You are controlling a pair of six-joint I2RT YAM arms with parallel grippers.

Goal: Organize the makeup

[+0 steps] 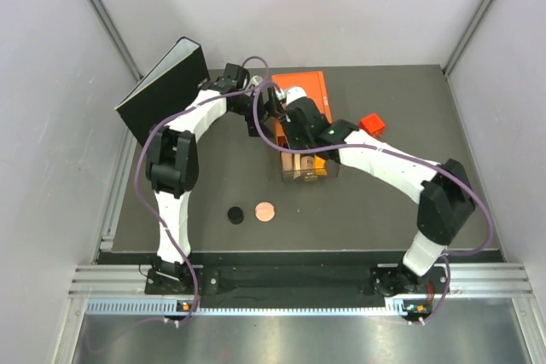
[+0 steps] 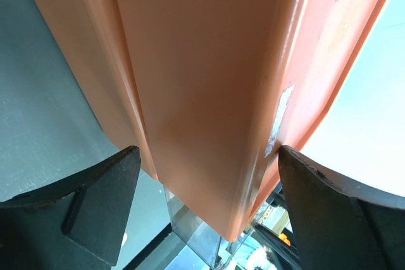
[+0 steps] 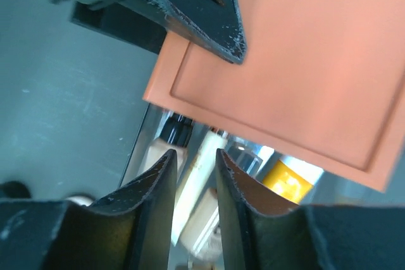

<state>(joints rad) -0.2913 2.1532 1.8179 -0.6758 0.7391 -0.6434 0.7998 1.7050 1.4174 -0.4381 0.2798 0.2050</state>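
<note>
Right gripper (image 3: 195, 156) of mine hangs just above the clear box (image 1: 290, 176), its fingers nearly together with a thin slit between them. The slim beige tube (image 3: 204, 153) shows through that slit, and I am not clamped on it. Inside the box, a tan bottle (image 3: 158, 156) with a black cap lies on one side of that tube and an orange-yellow tube (image 3: 288, 181) on the other.

My left gripper (image 2: 209, 153) stands at the box's far end, fingers wide apart, with the orange lid (image 2: 209, 80) between them; whether they press it I cannot tell.

On the tabletop (image 1: 358, 210), nearer my bases than the box, the black disc (image 1: 235, 214) and the pinkish-copper disc (image 1: 265, 210) lie side by side, not touching. A red cube (image 1: 371, 124) sits to the right of the box — a black panel (image 1: 162, 95) leans well to its left.
</note>
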